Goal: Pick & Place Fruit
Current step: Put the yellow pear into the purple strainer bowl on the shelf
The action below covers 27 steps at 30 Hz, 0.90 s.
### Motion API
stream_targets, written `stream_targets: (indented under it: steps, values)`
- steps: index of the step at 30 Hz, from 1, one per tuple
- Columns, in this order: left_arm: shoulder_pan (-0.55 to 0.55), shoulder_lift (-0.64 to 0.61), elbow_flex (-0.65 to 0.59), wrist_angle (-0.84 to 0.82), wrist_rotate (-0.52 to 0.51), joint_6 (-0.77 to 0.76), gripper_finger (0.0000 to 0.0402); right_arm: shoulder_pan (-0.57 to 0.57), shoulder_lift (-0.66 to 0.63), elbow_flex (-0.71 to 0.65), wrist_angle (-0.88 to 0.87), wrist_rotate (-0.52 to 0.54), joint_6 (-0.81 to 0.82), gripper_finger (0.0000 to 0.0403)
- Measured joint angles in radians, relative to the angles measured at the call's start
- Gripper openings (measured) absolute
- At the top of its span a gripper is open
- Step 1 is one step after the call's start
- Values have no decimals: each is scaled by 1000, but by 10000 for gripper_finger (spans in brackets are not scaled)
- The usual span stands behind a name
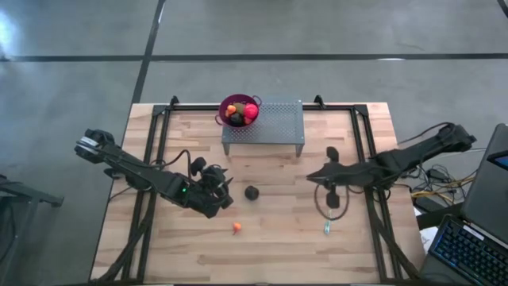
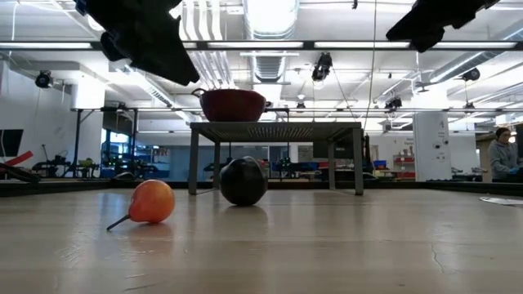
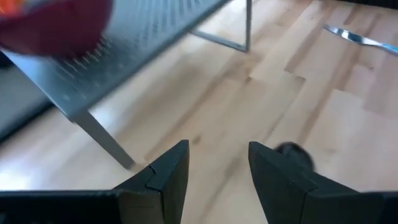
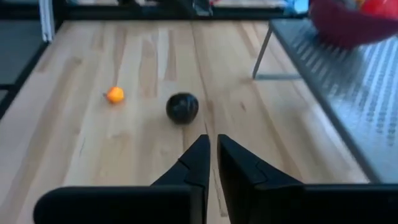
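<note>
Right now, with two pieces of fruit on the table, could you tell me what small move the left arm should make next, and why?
Probably ease the left gripper toward the dark ball, then lower its open, empty fingers around it. That ball lies just beside this gripper, nearer than the orange fruit. The right gripper is shut and empty, farther off. The purple bowl on the grey rack already holds other fruit.

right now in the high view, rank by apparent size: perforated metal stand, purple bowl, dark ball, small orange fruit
1. perforated metal stand
2. purple bowl, raised on the stand, so slightly nearer the camera
3. dark ball
4. small orange fruit
</note>
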Motion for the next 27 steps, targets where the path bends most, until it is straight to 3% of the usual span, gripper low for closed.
stream_targets:
  steps: [6,14,20,27]
  values:
    - [0,3,-1,0,147,-48,172,0,-92,-13,1,-1,-23,40]
    - [-1,9,-47,3,329,-69,172,0,-104,-13,2,-1,-26,55]
    - [-11,9,-117,60,428,121,172,0,-82,-13,2,-1,-26,67]
    - [-21,10,-171,330,526,250,172,0,-86,-13,2,-2,-63,83]
